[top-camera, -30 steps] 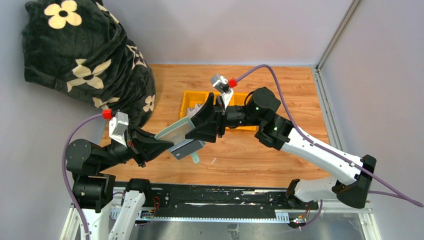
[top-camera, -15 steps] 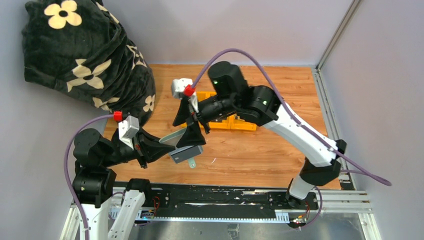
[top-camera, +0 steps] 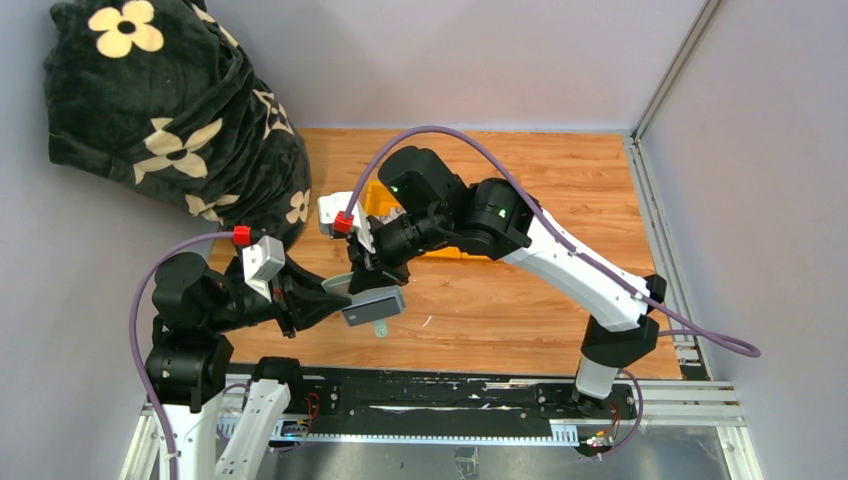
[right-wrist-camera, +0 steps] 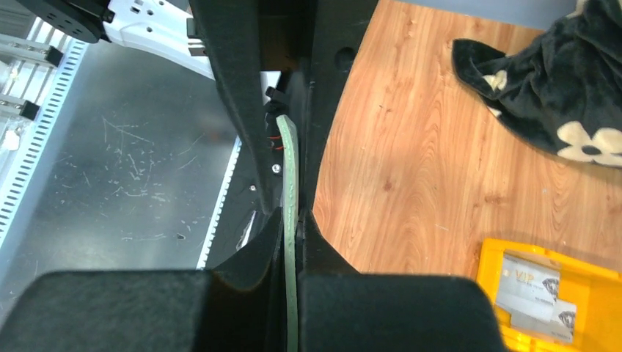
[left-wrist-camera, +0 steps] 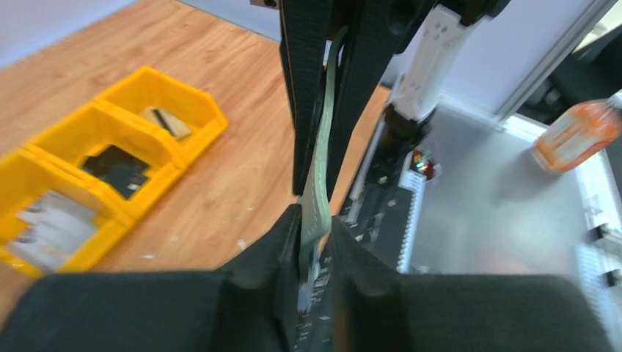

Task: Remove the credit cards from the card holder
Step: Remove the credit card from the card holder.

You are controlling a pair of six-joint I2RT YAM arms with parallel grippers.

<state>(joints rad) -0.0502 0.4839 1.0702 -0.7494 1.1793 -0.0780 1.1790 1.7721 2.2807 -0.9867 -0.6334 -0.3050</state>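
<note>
A: Card holder, where?

B: Overhead view, left of centre, lower half. The card holder (top-camera: 372, 305) is sage green and is held between both grippers over the wooden table (top-camera: 500, 310). A small clasp tab hangs at its lower edge.

A: Left gripper?

B: The left gripper (top-camera: 338, 297) enters from the lower left, fingers pinched narrow on the holder. Its wrist view shows a green leaf edge-on between the black fingers, bottom centre.

A: Right one?

B: The right gripper (top-camera: 368, 272) reaches down from upper centre, clamped on the same holder's upper leaf. No gap shows beside the leaf.

A: Cards?

B: Credit cards (left-wrist-camera: 117, 165) lie in the yellow tray (left-wrist-camera: 199, 138), left of the left wrist view. Pale ones are in the nearest compartment, black in the middle, tan in the farthest. Cannot tell if any sit inside the holder.

A: Else?

B: A dark flowered cloth (top-camera: 170, 110), upper left of the overhead view.
</note>
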